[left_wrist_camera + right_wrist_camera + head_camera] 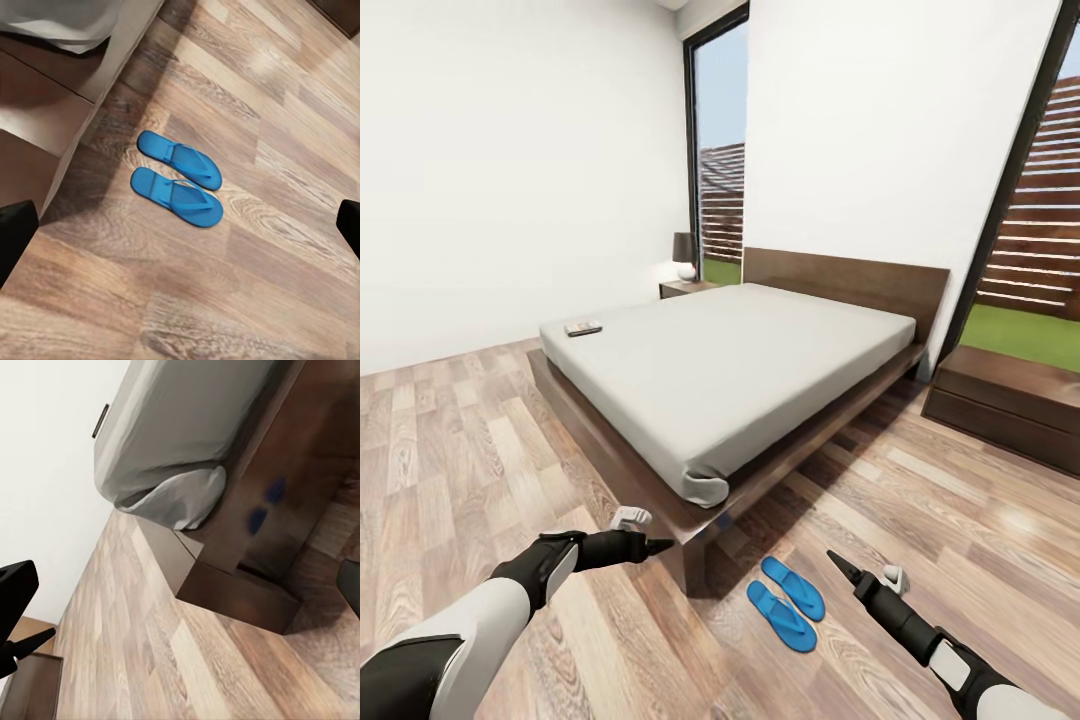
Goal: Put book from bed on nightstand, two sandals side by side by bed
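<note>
The book [582, 328] lies flat on the far left corner of the bed's grey mattress [730, 370]. A nightstand [685, 288] with a lamp on it stands by the headboard's left end. Two blue sandals [793, 588] [781, 615] lie side by side on the floor at the bed's near corner; the left wrist view shows them [180, 157] [178, 197] parallel and almost touching. My left gripper [650, 538] hovers open beside the bed frame's near corner, left of the sandals. Right of the sandals, my right gripper [860, 570] is open and holds nothing.
A low dark-brown cabinet [1005, 395] with two drawer fronts stands right of the headboard. Tall windows flank the bed. The bed's dark wooden frame corner [240, 585] juts out close to both grippers. Wood-plank floor [450, 440] stretches left of the bed.
</note>
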You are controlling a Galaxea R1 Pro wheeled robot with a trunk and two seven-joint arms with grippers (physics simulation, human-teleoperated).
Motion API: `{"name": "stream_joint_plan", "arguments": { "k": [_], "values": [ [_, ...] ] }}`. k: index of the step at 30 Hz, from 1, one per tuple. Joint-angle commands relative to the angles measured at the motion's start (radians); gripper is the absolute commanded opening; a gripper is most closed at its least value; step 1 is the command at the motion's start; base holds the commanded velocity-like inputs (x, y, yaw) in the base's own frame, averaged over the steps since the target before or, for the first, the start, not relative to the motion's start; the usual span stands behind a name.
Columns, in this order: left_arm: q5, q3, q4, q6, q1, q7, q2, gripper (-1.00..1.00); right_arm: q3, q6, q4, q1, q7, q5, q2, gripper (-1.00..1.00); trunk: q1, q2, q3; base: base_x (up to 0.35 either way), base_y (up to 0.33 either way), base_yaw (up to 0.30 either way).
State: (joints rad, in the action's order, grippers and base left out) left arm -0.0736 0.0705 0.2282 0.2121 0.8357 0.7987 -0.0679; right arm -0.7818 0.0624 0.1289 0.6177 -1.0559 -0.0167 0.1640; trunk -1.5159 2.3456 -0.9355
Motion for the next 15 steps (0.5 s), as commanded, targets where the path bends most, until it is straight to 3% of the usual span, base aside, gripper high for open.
{"name": "stream_joint_plan", "arguments": {
  "k": [1,15],
  "values": [
    [-0.008,0.008,0.001,0.007,0.0,0.005,0.0,1.0,-0.002,0.007,0.0,0.0,-0.003,-0.002,0.0,1.0,0.0,0.0,-0.001,0.0,0.0,0.076],
    [0.005,0.009,-0.006,0.008,0.0,0.005,-0.004,1.0,-0.002,0.007,0.0,0.0,0.002,-0.002,0.0,1.0,0.0,0.0,-0.007,0.0,0.0,0.193]
  ]
}}
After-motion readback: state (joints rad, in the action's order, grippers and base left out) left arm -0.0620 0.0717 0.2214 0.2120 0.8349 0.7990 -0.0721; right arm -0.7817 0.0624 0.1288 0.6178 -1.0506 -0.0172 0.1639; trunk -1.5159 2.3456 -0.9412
